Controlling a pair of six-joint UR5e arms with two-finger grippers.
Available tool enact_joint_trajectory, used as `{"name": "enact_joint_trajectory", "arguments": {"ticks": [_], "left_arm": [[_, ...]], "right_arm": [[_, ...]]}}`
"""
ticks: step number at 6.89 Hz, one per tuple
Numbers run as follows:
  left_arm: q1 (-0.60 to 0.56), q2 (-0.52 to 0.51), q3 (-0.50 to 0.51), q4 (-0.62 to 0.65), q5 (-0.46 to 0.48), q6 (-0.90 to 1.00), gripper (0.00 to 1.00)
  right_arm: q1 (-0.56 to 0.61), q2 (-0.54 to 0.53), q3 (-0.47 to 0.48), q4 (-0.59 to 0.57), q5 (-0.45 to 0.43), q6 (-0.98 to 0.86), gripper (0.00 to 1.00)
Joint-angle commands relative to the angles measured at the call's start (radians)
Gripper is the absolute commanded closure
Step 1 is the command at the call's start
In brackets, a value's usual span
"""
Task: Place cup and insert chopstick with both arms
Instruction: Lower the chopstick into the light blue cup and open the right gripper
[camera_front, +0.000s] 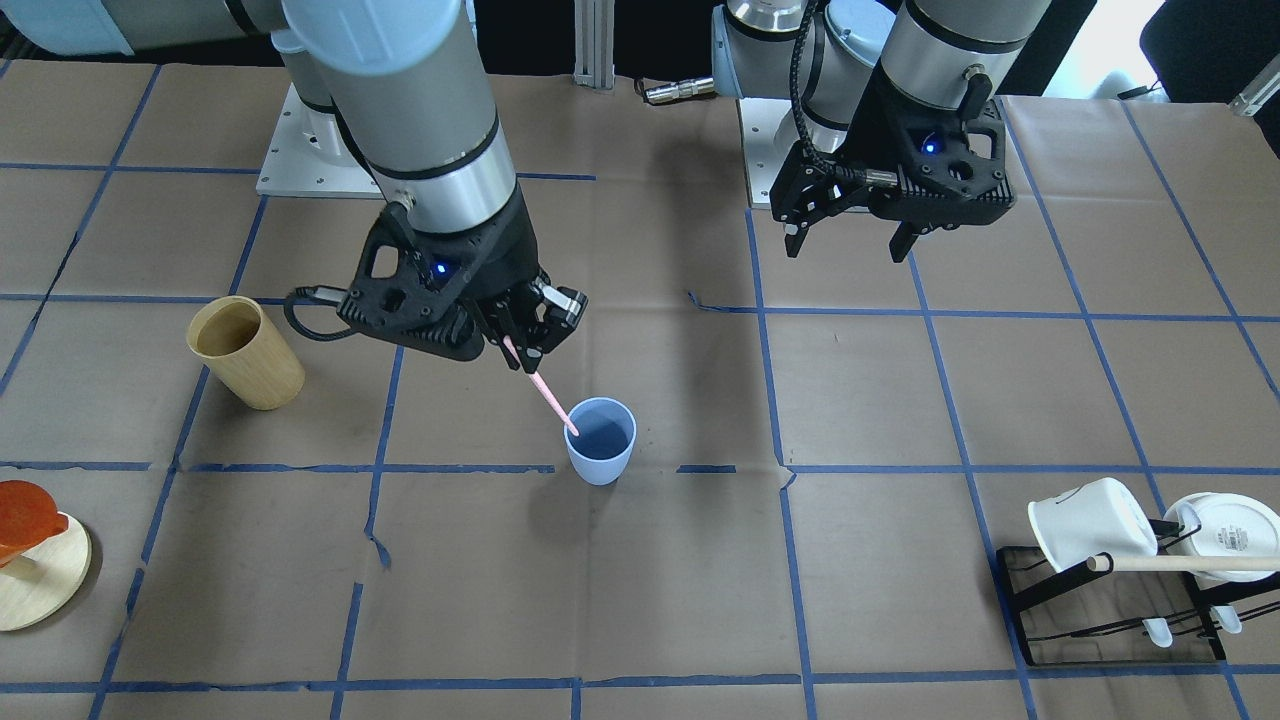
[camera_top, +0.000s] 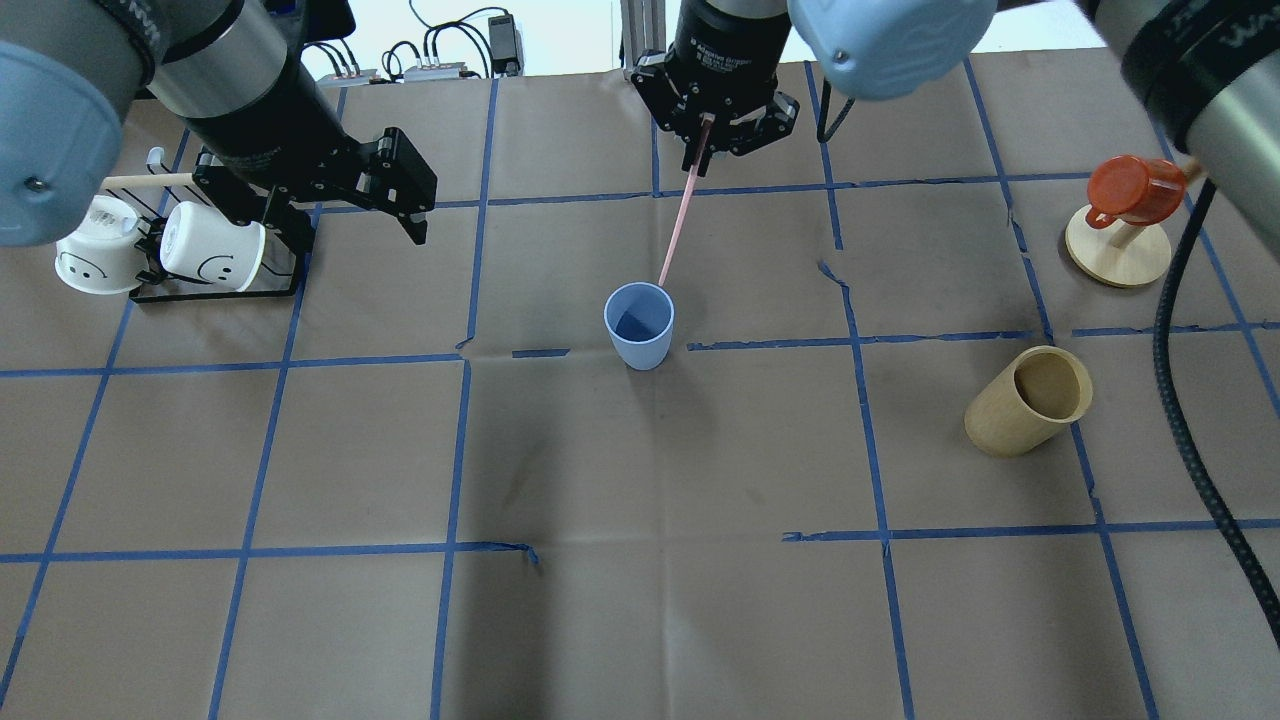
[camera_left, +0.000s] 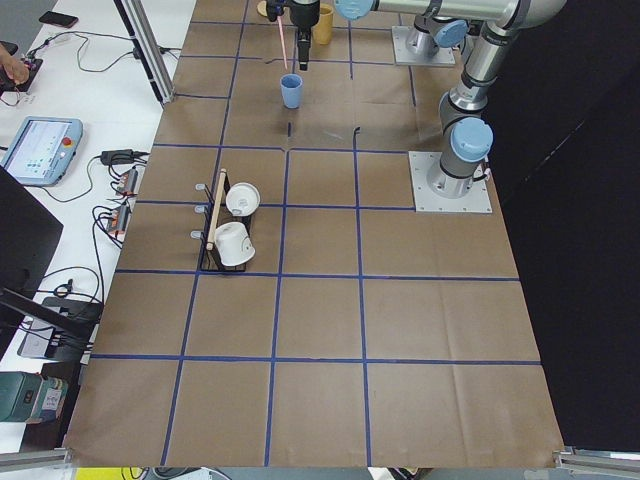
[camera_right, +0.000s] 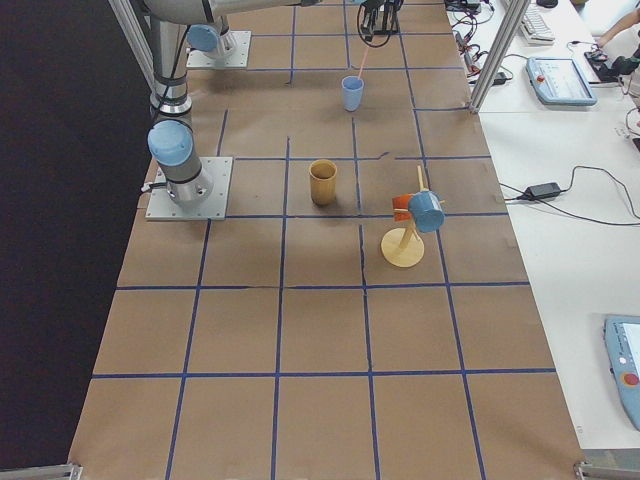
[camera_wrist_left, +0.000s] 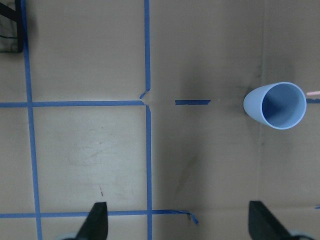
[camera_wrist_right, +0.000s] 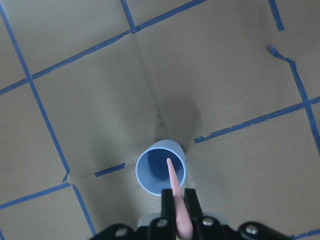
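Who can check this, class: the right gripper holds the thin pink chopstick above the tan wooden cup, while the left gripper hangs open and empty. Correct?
Not quite. The right gripper holds the thin pink chopstick above the light blue plastic cup; the tan wooden cup stands apart. The right wrist view shows it. The left gripper does hang open and empty.

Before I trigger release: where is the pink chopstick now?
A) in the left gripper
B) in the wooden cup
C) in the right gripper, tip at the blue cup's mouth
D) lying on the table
C: the right gripper is shut on the pink chopstick, its tip over the opening of the blue cup.
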Motion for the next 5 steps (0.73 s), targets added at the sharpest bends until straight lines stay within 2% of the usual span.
{"name": "enact_joint_trajectory", "arguments": {"ticks": [1,4,5], "left_arm": [[0.000,-0.005,-0.009,0.000,0.000,-0.001,0.00],[0.000,-0.013,-0.001,0.000,-0.001,-0.004,0.00],[0.000,-0.001,-0.009,0.000,-0.001,-0.004,0.00]], "right_arm": [[0.001,-0.003,0.082,-0.108,0.003,0.002,0.97],[0.001,0.003,0.082,-0.111,0.047,0.021,0.96],[0.003,0.007,0.091,-0.111,0.053,0.044,0.84]]}}
